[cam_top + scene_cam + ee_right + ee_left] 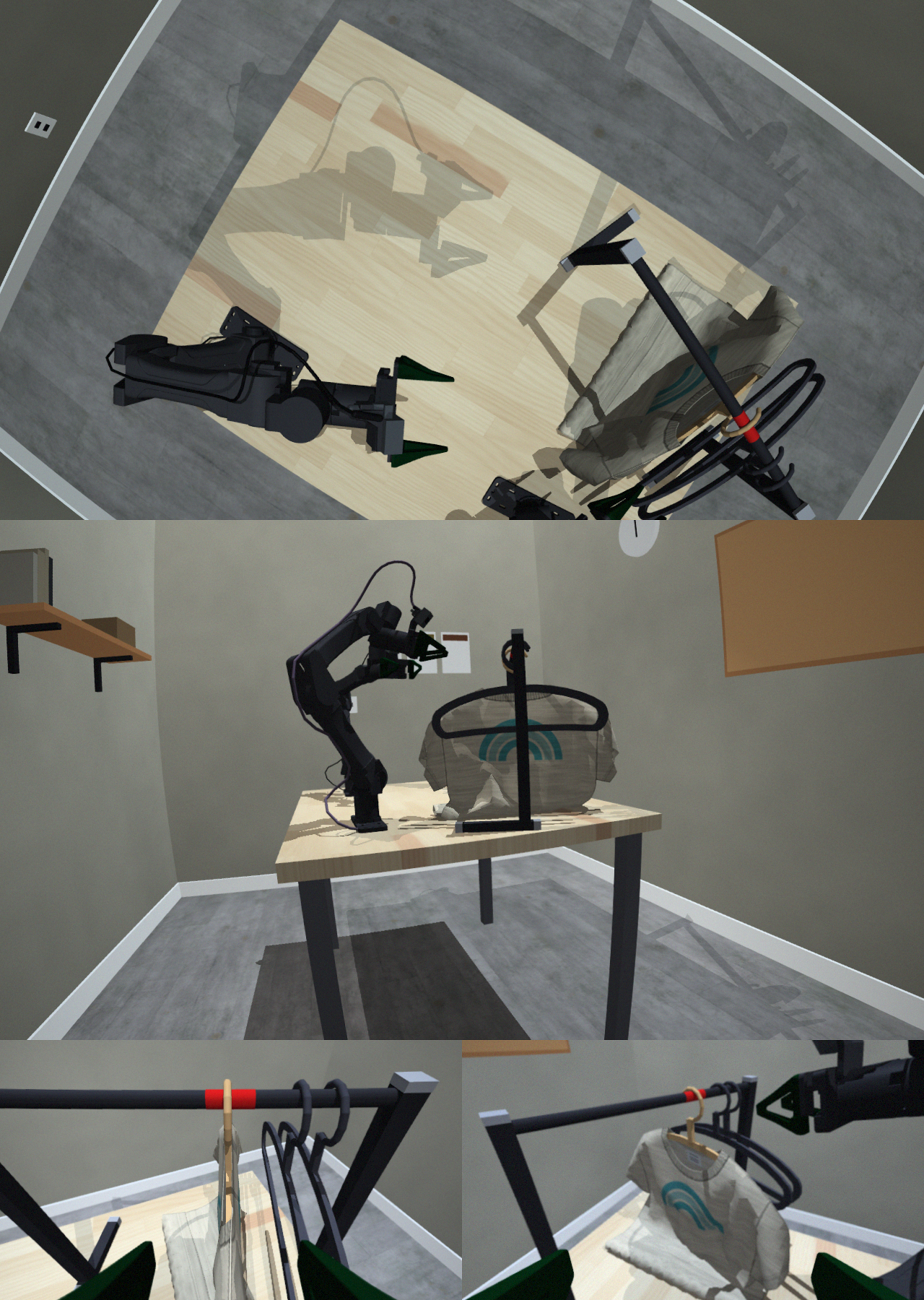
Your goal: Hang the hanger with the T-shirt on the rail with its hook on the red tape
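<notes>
The wooden hanger's hook sits over the red tape on the rail, roughly at a right angle to it. The grey T-shirt hangs on this hanger and looks roughly centred; its lower part bends onto the table. My right gripper is open and empty, back from the hook and touching nothing. My left gripper is open and empty, well away from the shirt.
Two black hangers hang on the rail beside the shirt, towards the rack's near upright. The rack stands upright, its foot on the table. The other upright stands beyond the shirt.
</notes>
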